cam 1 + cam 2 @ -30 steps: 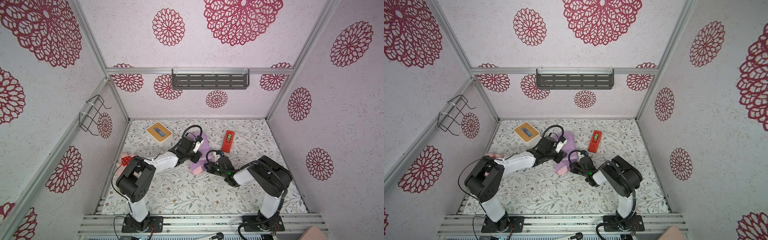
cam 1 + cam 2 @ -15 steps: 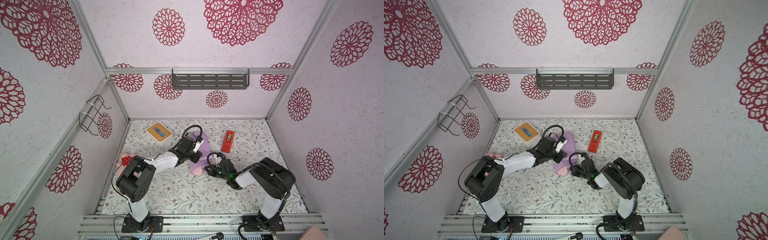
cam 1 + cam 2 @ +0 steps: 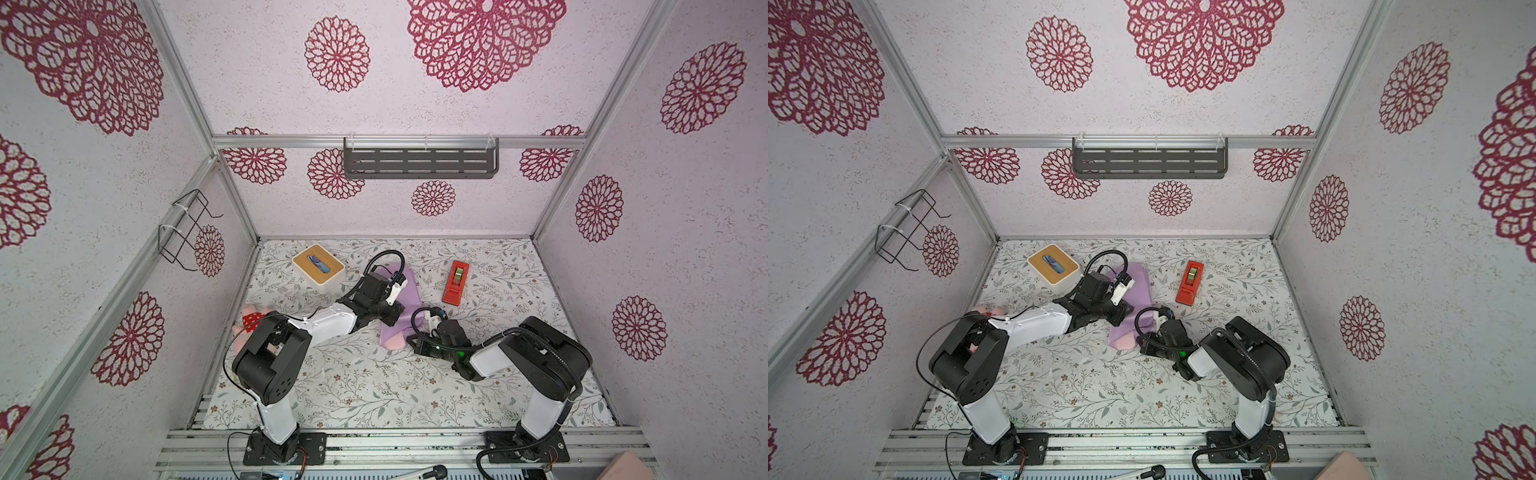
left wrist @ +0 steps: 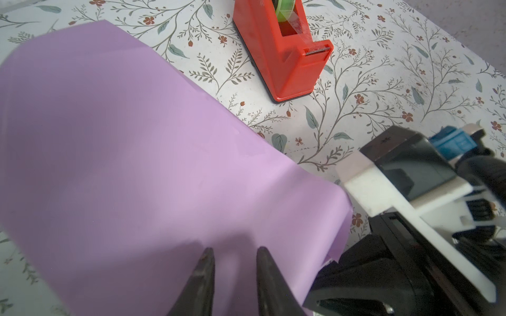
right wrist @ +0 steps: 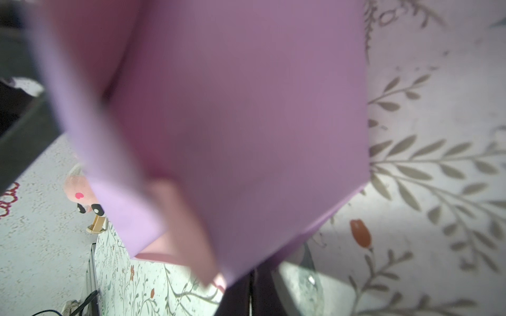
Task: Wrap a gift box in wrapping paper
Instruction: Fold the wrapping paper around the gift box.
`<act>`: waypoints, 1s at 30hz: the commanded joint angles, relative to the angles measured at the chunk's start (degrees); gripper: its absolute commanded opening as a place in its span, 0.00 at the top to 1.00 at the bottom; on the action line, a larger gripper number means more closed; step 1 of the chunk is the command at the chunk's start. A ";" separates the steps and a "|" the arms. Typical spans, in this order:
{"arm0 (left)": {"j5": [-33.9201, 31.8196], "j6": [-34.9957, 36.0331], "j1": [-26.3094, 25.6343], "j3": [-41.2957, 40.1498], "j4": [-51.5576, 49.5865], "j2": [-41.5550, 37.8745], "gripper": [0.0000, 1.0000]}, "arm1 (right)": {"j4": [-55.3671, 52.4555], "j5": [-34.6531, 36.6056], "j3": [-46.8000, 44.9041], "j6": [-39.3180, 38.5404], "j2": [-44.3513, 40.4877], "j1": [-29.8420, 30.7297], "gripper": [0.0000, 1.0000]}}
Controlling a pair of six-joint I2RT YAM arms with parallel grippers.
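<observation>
Lilac side out, the wrapping paper sat humped in the middle of the frame in both top views. It lay on the floral table cover, and a pale pink strip showed at its lower end. The gift box was hidden in every view; you could see none of it.

Your left gripper lay over the bundle from the left of the frame. In the left wrist view its two dark fingers stood a narrow gap apart at the bottom edge, with the lilac sheet showing through the gap. Whether they touched the sheet or stood just above it, could not tell.

Your right gripper was at the bundle's lower right end in the top views. Its jaws were closed tight, and in the right wrist view the tips were hidden behind the paper's lower corner. Whether they pinched the sheet, could not tell.

An orange-red tape dispenser stood near the paper on its right, not touching. A white tissue box with a wooden top stood to the paper's upper left, also apart. A pink plush toy lay at the left edge of the table cover, beside your left arm.
</observation>
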 commanded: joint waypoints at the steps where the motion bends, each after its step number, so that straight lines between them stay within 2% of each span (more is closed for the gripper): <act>1: -0.30 -0.31 -0.42 -0.92 -7.20 3.44 0.71 | -5.75 -0.68 0.57 -2.45 -1.36 -0.06 0.93; 12: -0.13 -0.21 -0.42 -0.83 -7.47 3.37 0.71 | -6.44 0.03 3.72 -5.07 -0.89 -6.23 0.93; 17: -0.07 -0.17 -0.42 -0.74 -7.47 3.37 0.71 | -6.81 -0.90 5.53 -5.95 0.46 -6.60 0.93; 22: -0.19 -0.12 -0.42 -0.68 -7.51 3.30 0.71 | -6.81 -1.31 3.61 -4.84 0.04 -5.20 0.93; 30: -0.17 -0.12 -0.46 -0.57 -7.29 3.37 0.71 | -5.62 -0.28 -0.92 -0.83 -1.57 0.88 0.94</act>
